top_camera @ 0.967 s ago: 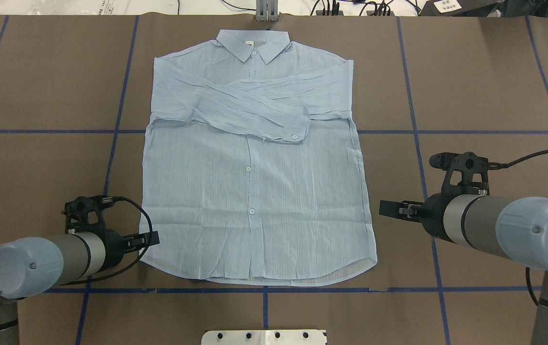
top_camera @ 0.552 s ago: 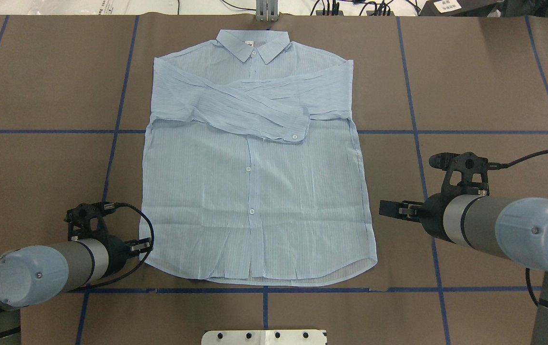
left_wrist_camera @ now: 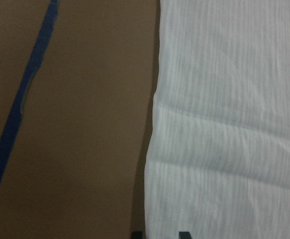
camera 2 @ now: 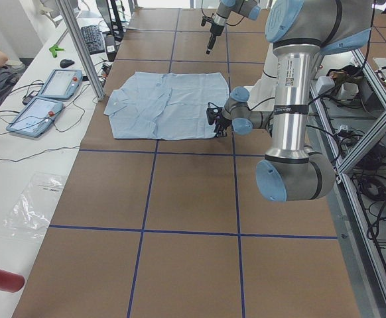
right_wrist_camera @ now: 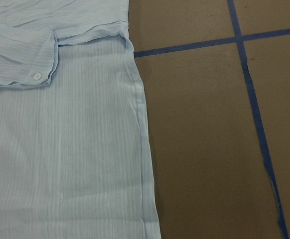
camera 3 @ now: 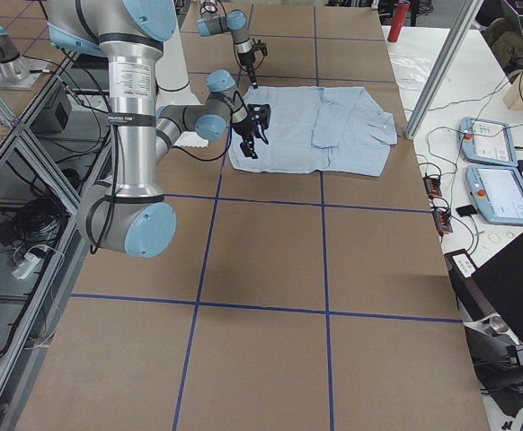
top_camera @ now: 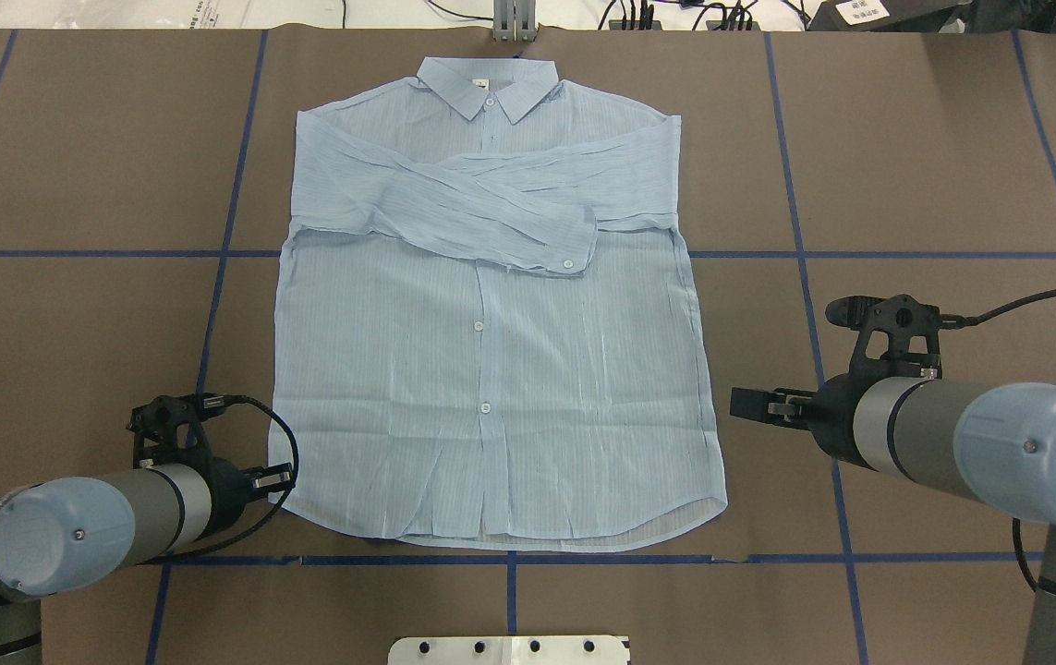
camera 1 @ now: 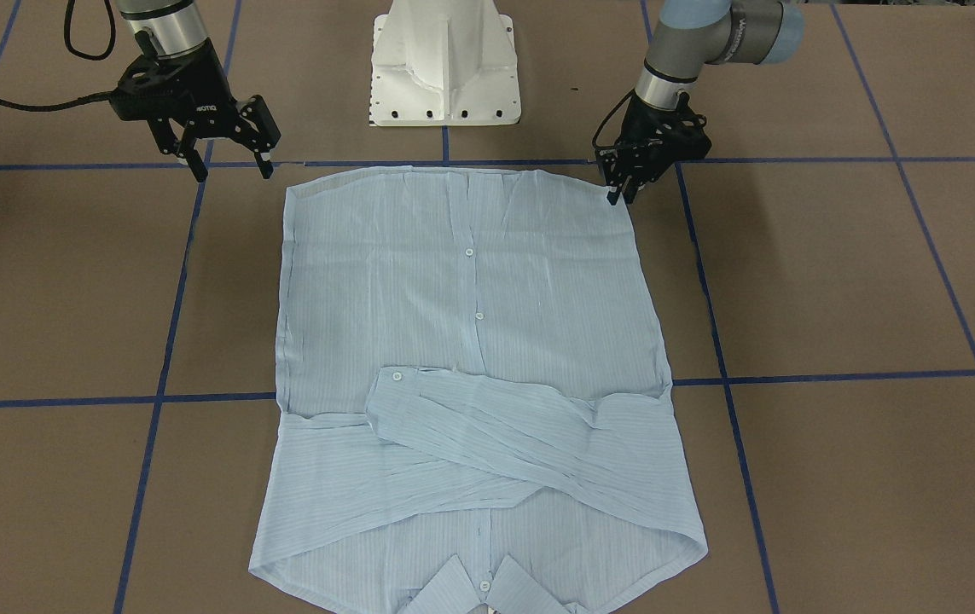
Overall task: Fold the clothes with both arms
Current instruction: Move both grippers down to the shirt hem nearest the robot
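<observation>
The shirt was pale blue with fine stripes and small white buttons. The table was brown, gridded with blue tape lines. The pedestal base was white.

Counter: brown covering, gridded with blue tape lines. Shirt lies flat on it, button side up, sleeves crossed over the chest. Collar at the far edge, hem toward the white pedestal base.
</observation>
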You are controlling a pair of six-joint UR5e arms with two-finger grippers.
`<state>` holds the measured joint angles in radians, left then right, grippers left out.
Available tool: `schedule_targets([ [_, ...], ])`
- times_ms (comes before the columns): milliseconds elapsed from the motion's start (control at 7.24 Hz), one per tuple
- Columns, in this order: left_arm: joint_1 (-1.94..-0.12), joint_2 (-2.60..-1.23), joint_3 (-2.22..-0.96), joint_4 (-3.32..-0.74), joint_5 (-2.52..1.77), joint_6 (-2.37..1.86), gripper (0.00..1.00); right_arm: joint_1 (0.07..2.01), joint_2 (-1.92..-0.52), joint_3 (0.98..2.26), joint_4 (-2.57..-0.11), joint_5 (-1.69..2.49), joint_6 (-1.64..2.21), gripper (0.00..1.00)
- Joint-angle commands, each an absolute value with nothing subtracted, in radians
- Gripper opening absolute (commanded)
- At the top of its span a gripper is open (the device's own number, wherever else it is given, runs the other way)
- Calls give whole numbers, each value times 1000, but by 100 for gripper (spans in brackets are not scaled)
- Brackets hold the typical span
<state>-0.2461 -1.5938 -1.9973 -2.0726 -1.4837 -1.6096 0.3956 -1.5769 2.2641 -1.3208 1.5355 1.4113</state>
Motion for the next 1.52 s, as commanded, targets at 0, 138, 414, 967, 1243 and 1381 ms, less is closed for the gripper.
schedule_targets([
  [0, -230, -1595, -1997, -2069, -1485, -1609, 36, 393, -1577, 2264, -1321, 1536, 1411, 100],
  [138, -223, -1595, -1997, -2069, -1485, -1609, 36, 393, -1577, 2264, -1321, 1536, 1411, 100],
  [414, -215, -1595, -1999, -2069, -1483, -1609, 6, 387, -1577, 2264, -1321, 1536, 1411, 100],
  [967, -218, -1623, -2013, -2072, -1480, -1611, 0, 327, -1661, 2250, -1193, 1487, 1434, 100],
  [1243, -216, -1638, -2016, -2077, -1479, -1617, 0, 284, -1765, 2217, -1040, 1438, 1459, 99],
  [1381, -216, -1653, -2016, -2077, -1477, -1618, 0, 225, -1766, 2189, -1039, 1349, 1523, 98],
])
